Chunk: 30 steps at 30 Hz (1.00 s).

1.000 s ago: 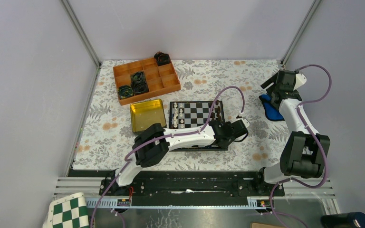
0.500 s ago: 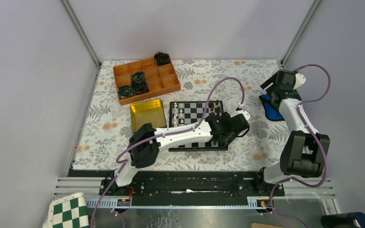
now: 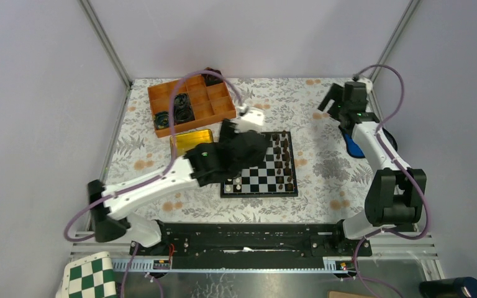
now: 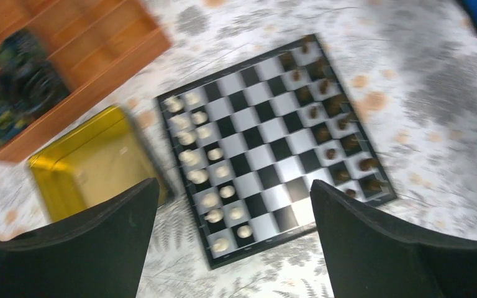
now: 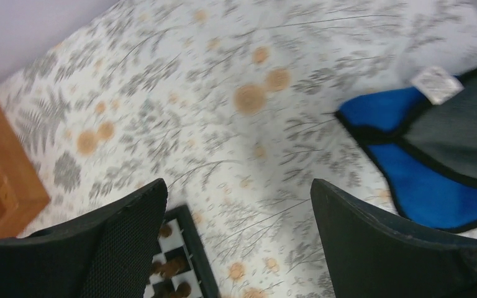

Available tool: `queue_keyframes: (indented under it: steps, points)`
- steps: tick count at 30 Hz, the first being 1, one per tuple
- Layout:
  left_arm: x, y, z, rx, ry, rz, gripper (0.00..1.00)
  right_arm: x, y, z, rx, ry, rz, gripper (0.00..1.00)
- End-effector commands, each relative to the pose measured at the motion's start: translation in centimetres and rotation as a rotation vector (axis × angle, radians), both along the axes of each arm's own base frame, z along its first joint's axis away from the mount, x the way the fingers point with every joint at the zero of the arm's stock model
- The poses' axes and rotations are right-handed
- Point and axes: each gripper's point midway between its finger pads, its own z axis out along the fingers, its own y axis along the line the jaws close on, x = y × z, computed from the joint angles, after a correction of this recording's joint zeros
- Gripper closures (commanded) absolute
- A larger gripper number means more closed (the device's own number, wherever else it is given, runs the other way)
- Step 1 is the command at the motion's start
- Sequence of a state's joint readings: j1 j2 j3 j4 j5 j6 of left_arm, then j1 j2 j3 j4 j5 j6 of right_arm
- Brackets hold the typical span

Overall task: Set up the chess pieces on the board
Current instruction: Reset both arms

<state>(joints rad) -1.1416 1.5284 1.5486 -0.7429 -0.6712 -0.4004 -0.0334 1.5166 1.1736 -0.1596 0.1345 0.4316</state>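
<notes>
As the top view shows it, the board (image 3: 266, 177) lies flat near the middle of the floral surface (image 3: 323, 167), slightly toward 6 o'clock. White pieces (image 4: 206, 177) stand in two files along its 9 o'clock edge, dark pieces (image 4: 329, 118) in two files along its 3 o'clock edge, with checkered squares showing between the groups. The left wrist view is motion-blurred, so I can't tell count or piece types.

Left gripper (image 4: 231, 186): fingers spread wide, nothing between them, raised above the board. In the top view it hangs over the board's 10 o'clock corner and hides that part.

Gold tin (image 4: 93, 167) sits just beside the board at 9 o'clock, partly under the left arm in the top view. Orange tray (image 3: 208, 112) is at 11 o'clock from the board, near the surface's far-left corner. Black coils (image 3: 183, 108) sit in its 9 o'clock compartments.

Right gripper (image 5: 239, 186): also wide, holding nothing, over the surface at 2 o'clock from the board and well apart from it. Blue pouch (image 5: 435, 161) lies on the surface near it, close to the 3 o'clock edge. The right wrist view catches a board corner with a few dark pieces at its bottom edge.

Green-and-white checkered sheet (image 3: 90, 276) is off the surface at 7 o'clock, beside the left arm base.
</notes>
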Motion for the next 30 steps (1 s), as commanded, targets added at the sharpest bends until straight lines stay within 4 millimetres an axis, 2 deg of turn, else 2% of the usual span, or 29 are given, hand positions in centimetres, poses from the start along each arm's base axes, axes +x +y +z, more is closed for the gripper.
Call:
queue_keyframes:
  steps: [1,5,9,14,19,25,30]
  points:
    - [1.8,7.7,0.8,-0.094,-0.127,0.276,0.01,0.8,4.5,3.7,-0.114,-0.094,0.169,0.03]
    - [1.7,13.4,-0.2,-0.145,-0.179,0.436,0.01,0.0,6.2,3.6,-0.138,-0.096,0.201,0.0]
    - [1.4,17.4,-1.9,-0.184,-0.202,0.554,0.01,-1.0,7.3,3.0,-0.151,-0.074,0.217,0.0]
    - [1.6,20.1,-4.3,-0.208,-0.202,0.626,0.01,-2.4,7.7,2.1,-0.209,-0.043,0.213,0.0]
    - [3.2,22.0,-6.6,-0.2,-0.185,0.682,0.01,-3.8,7.9,1.5,-0.203,-0.036,0.198,0.0]
    - [5.4,23.6,-7.0,-0.198,-0.167,0.731,0.01,-4.6,7.7,2.0,-0.216,-0.049,0.172,0.0]
    - [6.1,24.4,-6.8,-0.221,-0.164,0.745,0.01,-4.8,8.2,2.9,-0.236,-0.086,0.184,0.0]
